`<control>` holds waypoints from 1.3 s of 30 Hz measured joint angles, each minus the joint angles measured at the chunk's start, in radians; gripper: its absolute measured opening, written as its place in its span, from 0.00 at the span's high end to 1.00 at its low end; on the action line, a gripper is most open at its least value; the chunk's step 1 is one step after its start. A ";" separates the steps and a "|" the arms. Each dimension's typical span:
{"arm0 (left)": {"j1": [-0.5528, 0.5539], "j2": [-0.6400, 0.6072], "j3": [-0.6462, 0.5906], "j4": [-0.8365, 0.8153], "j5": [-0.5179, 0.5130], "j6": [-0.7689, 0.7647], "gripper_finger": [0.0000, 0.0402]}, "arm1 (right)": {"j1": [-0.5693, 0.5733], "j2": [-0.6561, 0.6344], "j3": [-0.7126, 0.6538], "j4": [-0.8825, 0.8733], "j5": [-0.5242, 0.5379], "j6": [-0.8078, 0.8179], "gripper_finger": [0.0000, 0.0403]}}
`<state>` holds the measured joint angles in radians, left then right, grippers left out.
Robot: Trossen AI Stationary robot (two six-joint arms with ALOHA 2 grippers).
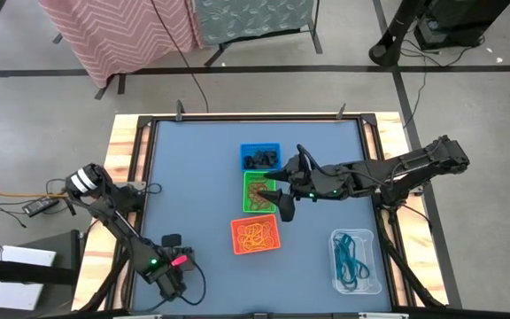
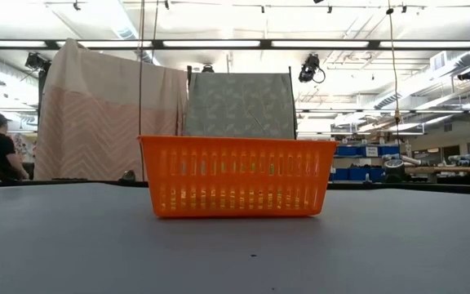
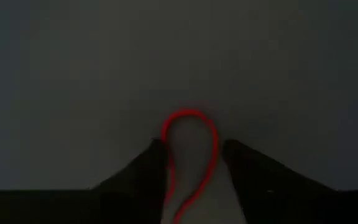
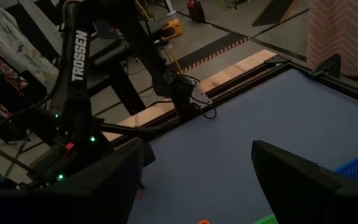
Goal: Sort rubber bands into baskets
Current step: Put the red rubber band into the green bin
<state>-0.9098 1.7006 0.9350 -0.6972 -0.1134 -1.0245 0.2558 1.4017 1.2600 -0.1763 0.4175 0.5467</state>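
Down at the table's near left, the left gripper (image 3: 191,163) stands narrowly parted around a red rubber band (image 3: 190,155), unseen from the high view.

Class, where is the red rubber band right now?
The red rubber band lies between the left gripper's fingers, at the table's near-left corner in the high view.

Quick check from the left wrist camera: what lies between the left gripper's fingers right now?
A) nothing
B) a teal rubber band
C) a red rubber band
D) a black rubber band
C: a red rubber band loops up between the two dark fingers of the left gripper.
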 joint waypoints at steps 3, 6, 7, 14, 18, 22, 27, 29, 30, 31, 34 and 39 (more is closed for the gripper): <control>0.020 -0.004 -0.014 0.036 0.034 0.005 0.73 | 0.000 0.000 0.000 -0.004 0.000 0.000 0.23; 0.051 -0.004 -0.023 0.080 0.079 0.026 0.95 | 0.000 0.000 0.000 -0.006 0.000 0.000 0.23; 0.064 -0.007 -0.019 0.080 0.086 0.026 0.97 | 0.000 0.000 0.000 -0.006 0.000 -0.002 0.23; 0.180 -0.135 0.065 -0.067 -0.086 0.112 0.99 | 0.000 0.000 0.000 0.000 0.000 -0.006 0.23; 0.265 -0.280 0.130 -0.226 -0.262 0.167 1.00 | 0.000 -0.009 0.000 0.070 -0.011 -0.008 0.23; 0.380 -0.423 0.163 -0.261 -0.452 0.250 1.00 | 0.003 -0.029 0.000 0.159 -0.053 -0.033 0.23; 0.580 -0.503 0.165 -0.074 -0.515 0.472 1.00 | 0.015 -0.061 0.000 0.254 -0.052 -0.088 0.23; 0.650 -0.493 0.165 0.043 -0.510 0.564 1.00 | 0.019 -0.078 0.000 0.270 -0.046 -0.112 0.23; 0.682 -0.481 0.165 0.115 -0.502 0.608 1.00 | 0.021 -0.087 0.000 0.270 -0.042 -0.124 0.23; 0.714 -0.469 0.165 0.195 -0.490 0.651 1.00 | 0.021 -0.093 0.000 0.270 -0.038 -0.132 0.23; 0.800 -0.409 0.165 0.432 -0.454 0.758 1.00 | 0.021 -0.111 0.000 0.270 -0.007 -0.151 0.23; 0.915 -0.300 0.166 0.785 -0.363 0.809 1.00 | 0.021 -0.120 0.000 0.272 0.024 -0.158 0.23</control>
<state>0.0056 1.4003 1.1007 0.0880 -0.4763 -0.2157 0.2764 1.2816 1.2602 0.0961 0.4415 0.3892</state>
